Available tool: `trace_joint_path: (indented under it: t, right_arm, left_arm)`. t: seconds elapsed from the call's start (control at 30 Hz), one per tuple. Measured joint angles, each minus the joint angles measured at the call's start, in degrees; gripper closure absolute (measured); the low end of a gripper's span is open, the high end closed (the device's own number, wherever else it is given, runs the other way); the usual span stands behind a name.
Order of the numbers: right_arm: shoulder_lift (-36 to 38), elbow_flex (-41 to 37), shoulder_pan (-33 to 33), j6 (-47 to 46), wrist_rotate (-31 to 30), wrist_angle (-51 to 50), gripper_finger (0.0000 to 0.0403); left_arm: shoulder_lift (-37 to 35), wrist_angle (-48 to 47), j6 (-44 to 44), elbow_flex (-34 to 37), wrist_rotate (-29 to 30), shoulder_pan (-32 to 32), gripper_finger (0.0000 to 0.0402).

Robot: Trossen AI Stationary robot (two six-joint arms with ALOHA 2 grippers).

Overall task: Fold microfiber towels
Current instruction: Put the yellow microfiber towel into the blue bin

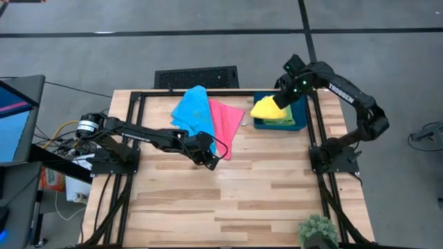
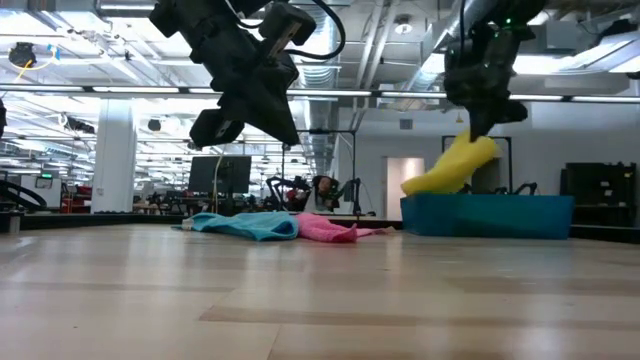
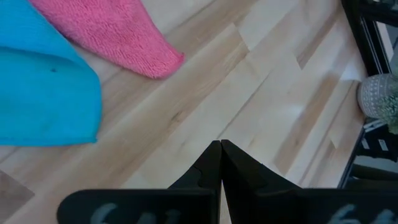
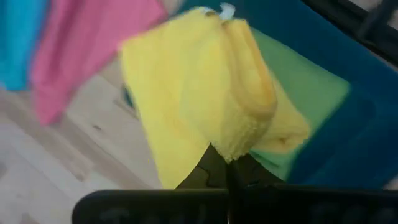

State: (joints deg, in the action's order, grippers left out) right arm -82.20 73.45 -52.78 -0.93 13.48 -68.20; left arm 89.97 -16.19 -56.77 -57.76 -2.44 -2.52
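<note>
My right gripper point(image 1: 282, 99) is shut on the folded yellow towel point(image 1: 265, 108), held above the dark blue tray point(image 1: 302, 111) at the far right. A green towel point(image 4: 305, 93) lies in the tray. The sky-blue towel point(image 1: 192, 108) and the pink towel point(image 1: 227, 121) lie spread on the table at the far middle, the blue one partly over the pink. My left gripper point(image 1: 210, 160) is shut and empty, above the table just near of the pink towel's tip point(image 3: 163, 61). My right gripper pinches the folded yellow towel by a bunched fold of several layers point(image 4: 239, 140) between its two fingers. The fingers point down from above. The towel hangs lifted clear over the tray's left edge, drooping toward the table's left point(image 2: 445, 172).
A black frame rail point(image 1: 221, 93) runs around the table. A small potted plant point(image 1: 318, 232) stands at the near right edge. Bare wood lies across the table's middle and near half point(image 1: 235, 200). A black vent grille point(image 1: 197, 76) lies beyond the far edge.
</note>
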Motion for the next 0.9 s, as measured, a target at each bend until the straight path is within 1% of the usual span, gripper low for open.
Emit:
trace_joint_path:
  t: [0.23,0.33,0.4,0.53,0.77,0.9]
  right_arm:
    - [-2.5,0.0,-1.1,1.6,-2.6,-0.8,0.0403]
    - [-3.9,0.0,-1.1,2.2,-6.6,-0.9,0.0402]
    - [-4.8,0.0,-0.9,2.0,-9.1,-0.9,0.0394]
    - [-6.6,0.0,-0.9,-0.9,-13.5,-1.6,0.0355]
    - [-9.0,0.0,-1.0,-2.0,-13.8,-3.7,0.0266]
    - [-8.5,0.7,-1.4,-2.8,-16.1,-4.0,0.0214]
  left_arm:
    - [0.0,0.1,0.0,0.0,1.7,0.0,0.0401]
    - [0.0,0.2,0.0,0.0,1.8,0.0,0.0401]
    - [0.0,0.2,0.0,0.0,1.8,0.0,0.0401]
    - [0.0,0.2,0.0,0.0,1.8,0.0,0.0401]
    - [0.0,0.2,1.6,0.0,2.2,0.4,0.0397]
    - [-0.6,-0.1,4.1,0.0,-1.2,2.8,0.0373]
